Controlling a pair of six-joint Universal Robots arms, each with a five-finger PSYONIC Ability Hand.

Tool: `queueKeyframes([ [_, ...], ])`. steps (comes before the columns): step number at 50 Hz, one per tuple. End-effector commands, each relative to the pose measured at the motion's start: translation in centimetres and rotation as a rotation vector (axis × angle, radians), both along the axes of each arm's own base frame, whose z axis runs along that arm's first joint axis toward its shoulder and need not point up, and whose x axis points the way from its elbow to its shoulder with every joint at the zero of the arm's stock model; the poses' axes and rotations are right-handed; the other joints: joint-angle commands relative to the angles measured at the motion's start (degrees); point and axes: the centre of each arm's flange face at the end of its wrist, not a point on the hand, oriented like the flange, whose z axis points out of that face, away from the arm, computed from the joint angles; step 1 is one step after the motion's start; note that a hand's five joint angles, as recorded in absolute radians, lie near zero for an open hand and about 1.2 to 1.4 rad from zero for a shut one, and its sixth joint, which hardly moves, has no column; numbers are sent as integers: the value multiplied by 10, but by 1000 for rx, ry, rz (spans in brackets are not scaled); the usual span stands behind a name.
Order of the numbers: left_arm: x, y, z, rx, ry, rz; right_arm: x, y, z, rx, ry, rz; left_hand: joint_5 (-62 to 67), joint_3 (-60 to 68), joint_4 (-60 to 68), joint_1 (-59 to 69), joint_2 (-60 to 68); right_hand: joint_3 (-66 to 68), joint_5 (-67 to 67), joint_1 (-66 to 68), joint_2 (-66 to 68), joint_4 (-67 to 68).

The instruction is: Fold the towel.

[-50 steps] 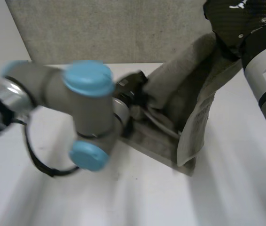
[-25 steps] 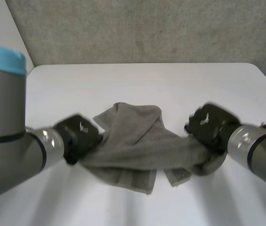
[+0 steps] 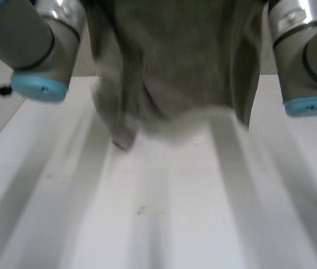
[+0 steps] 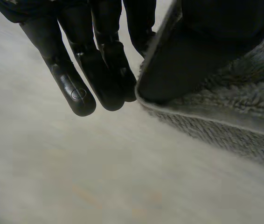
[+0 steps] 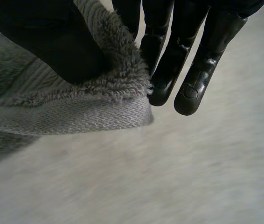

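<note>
1. In the head view you see the towel (image 3: 169, 67) held up in the air between the two arms. It hangs as a grey, blurred sheet over the far part of the white table (image 3: 158, 218).
2. The left arm (image 3: 32, 39) is at one upper side of the towel and the right arm (image 3: 304, 56) at the other. Both are raised well above the table top.
3. The towel's lower edge sags in the middle. One drooping fold on the left arm's side hangs lowest. You cannot tell from the blur whether that fold touches the table.
4. Left hand (image 4: 83, 56), in its own wrist view: it is grasping the towel. The thumb (image 4: 202, 51) lies on the cloth's hemmed edge and presses it against the nearest finger. The remaining fingers are straight and free of the cloth.
5. Right hand (image 5: 188, 56), in its own wrist view: it is also grasping the towel. The thumb (image 5: 43, 42) pins a fluffy corner of the cloth against the finger beside it. The outer fingers stretch out straight past the corner, clear of the cloth.
6. In both wrist views the concrete wall lies beyond the fingertips, apart from them.
</note>
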Motion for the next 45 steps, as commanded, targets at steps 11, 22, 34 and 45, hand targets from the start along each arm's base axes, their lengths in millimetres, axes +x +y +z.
queueKeyframes([
  [11,25,39,-157,399,-167,-52,-16,16,-139,443,235,42,103,103,102,113,103,118,130,249,122,114],
  [22,39,109,-289,792,-384,-158,-38,65,-242,805,403,78,85,85,84,95,85,118,130,249,122,114],
  [34,36,113,-274,759,-360,-167,-79,54,-229,853,325,-32,-216,-216,-217,-206,-216,118,130,249,122,114],
  [45,66,101,-249,765,-244,-94,-123,39,-247,943,234,-108,-378,-378,-379,-368,-378,118,130,249,122,114],
])
